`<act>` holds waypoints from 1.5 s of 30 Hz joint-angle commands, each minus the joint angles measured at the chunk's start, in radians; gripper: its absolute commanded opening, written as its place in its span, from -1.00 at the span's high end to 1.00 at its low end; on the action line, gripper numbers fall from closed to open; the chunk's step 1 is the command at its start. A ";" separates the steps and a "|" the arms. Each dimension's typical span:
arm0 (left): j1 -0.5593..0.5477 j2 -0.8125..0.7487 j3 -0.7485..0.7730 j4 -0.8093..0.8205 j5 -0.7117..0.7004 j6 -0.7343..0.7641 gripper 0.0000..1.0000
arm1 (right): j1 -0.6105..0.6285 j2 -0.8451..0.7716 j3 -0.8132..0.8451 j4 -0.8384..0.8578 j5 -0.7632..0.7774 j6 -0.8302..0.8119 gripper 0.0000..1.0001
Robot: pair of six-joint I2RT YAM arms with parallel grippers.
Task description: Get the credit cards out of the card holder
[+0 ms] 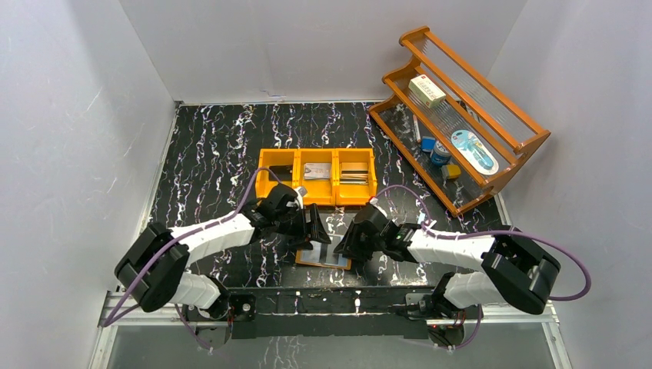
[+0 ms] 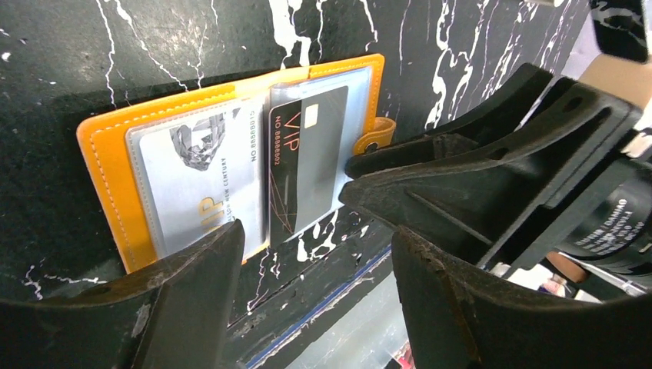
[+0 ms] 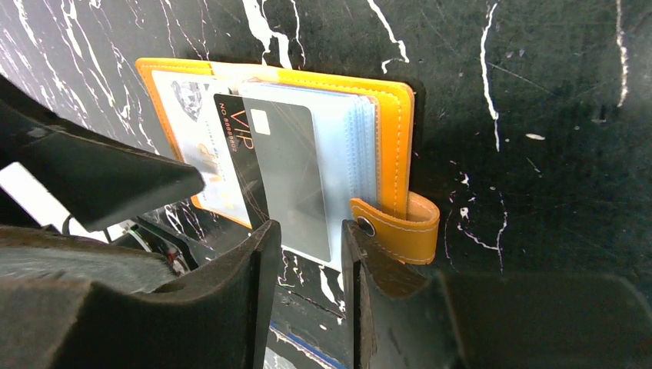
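The tan-orange card holder (image 1: 323,254) lies open on the black marbled table near the front edge; it also shows in the left wrist view (image 2: 108,177) and the right wrist view (image 3: 396,146). A silver-grey card (image 2: 200,181) sits in its left sleeve. A black-and-grey VIP card (image 3: 284,177) lies askew on the pale-blue sleeves, its near end past the wallet's edge. My right gripper (image 3: 307,250) is narrowly open, its fingertips either side of that card's near end, beside the strap tab (image 3: 400,231). My left gripper (image 2: 315,265) is wide open and empty at the wallet's near-left edge.
An orange three-compartment bin (image 1: 265,181) holding cards stands just behind the arms. A wooden rack (image 1: 530,142) with a white box (image 1: 427,90) and small items stands at the back right. The table's front edge runs right below the wallet.
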 commanded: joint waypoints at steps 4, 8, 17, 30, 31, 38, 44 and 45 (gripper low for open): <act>0.005 0.077 -0.075 0.182 0.143 -0.046 -0.27 | -0.019 -0.008 -0.044 0.017 0.003 0.010 0.12; 0.005 0.100 -0.098 0.231 0.164 -0.061 -0.17 | -0.025 0.005 -0.043 0.020 -0.010 0.008 0.11; 0.005 0.148 -0.141 0.347 0.204 -0.112 0.04 | -0.028 0.023 -0.042 0.034 -0.030 0.004 0.10; 0.005 0.124 -0.147 0.360 0.164 -0.130 0.70 | -0.032 0.037 -0.039 0.038 -0.043 -0.003 0.10; 0.004 0.117 -0.145 0.341 0.155 -0.128 0.77 | -0.033 0.036 -0.039 0.038 -0.042 -0.003 0.10; 0.005 0.057 -0.118 0.202 0.084 -0.074 1.00 | -0.033 0.030 -0.041 0.032 -0.033 -0.006 0.16; 0.005 0.017 -0.096 0.092 0.025 -0.023 1.00 | -0.034 0.039 -0.027 0.016 -0.031 -0.011 0.19; 0.006 0.017 -0.095 0.083 0.020 -0.018 1.00 | -0.035 0.038 -0.025 0.015 -0.033 -0.013 0.19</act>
